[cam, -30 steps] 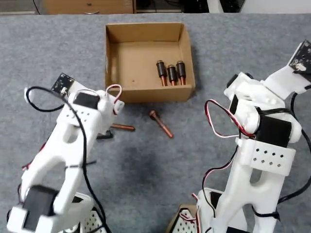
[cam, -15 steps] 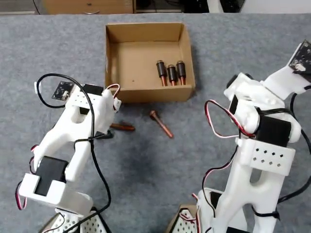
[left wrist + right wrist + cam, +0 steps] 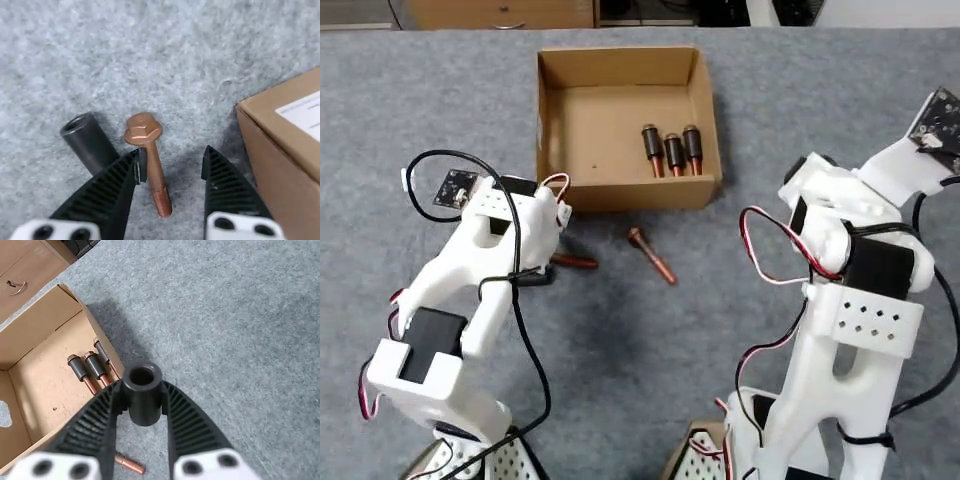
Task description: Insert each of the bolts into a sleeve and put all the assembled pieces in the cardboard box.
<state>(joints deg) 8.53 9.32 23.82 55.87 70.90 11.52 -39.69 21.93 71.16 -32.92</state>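
Observation:
My left gripper [image 3: 173, 157] is open and low over the carpet, its fingers on either side of a copper bolt [image 3: 149, 150] lying flat. A loose black sleeve [image 3: 87, 142] lies just outside one finger. In the high view that bolt [image 3: 576, 262] pokes out from under the left arm [image 3: 490, 250], close to the cardboard box's front wall. A second bolt [image 3: 652, 255] lies loose in front of the box [image 3: 620, 192]. Three assembled pieces [image 3: 671, 150] lie inside it. My right gripper [image 3: 142, 396] is shut on a black sleeve [image 3: 142, 385], held above the carpet beside the box [image 3: 30, 335].
The box corner [image 3: 280, 135] stands close beside my left gripper's right finger. The right arm [image 3: 855, 270] rises at the table's right side. Grey carpet lies open between the two arms. A wooden cabinet [image 3: 500, 12] lines the far edge.
The left arm has swung and stretched forward, bringing its gripper down around the bolt by the box. The right arm has barely shifted, still holding its sleeve.

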